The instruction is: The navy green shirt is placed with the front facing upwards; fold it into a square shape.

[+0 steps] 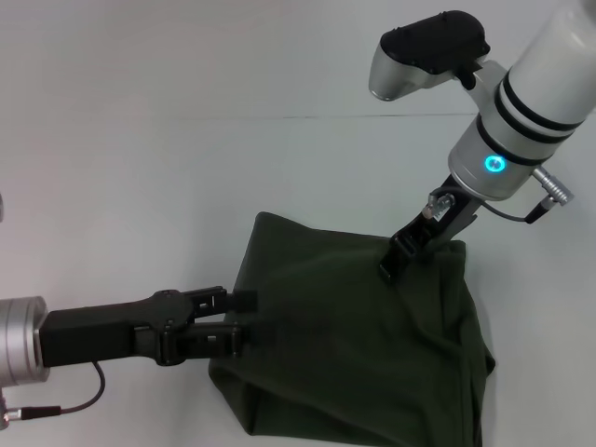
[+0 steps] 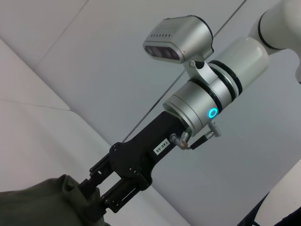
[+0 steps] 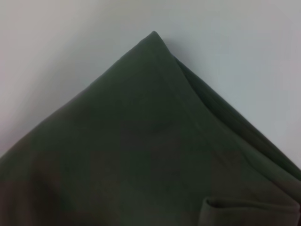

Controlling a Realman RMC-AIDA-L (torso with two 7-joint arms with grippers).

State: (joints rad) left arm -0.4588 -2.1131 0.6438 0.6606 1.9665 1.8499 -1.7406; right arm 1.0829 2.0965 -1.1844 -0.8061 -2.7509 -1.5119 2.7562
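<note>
On the white table (image 1: 140, 140), the navy green shirt (image 1: 354, 345) lies toward the near right, already folded into a rough block. Right gripper (image 1: 399, 253) comes down on its far edge, fingers part open around a bunched bit of cloth, probably to carry or settle the fold. Left gripper (image 1: 244, 321) reaches in well above the table at the left edge, fingers spread, hovering over that side.

The right arm (image 1: 545, 70) is white with black bands and a glowing cyan ring; behind its fingers sit a silver-and-black camera pod, metal connector and thin cable; the left arm (image 1: 102, 335) is a silver cylinder and black block, cable trailing.
</note>
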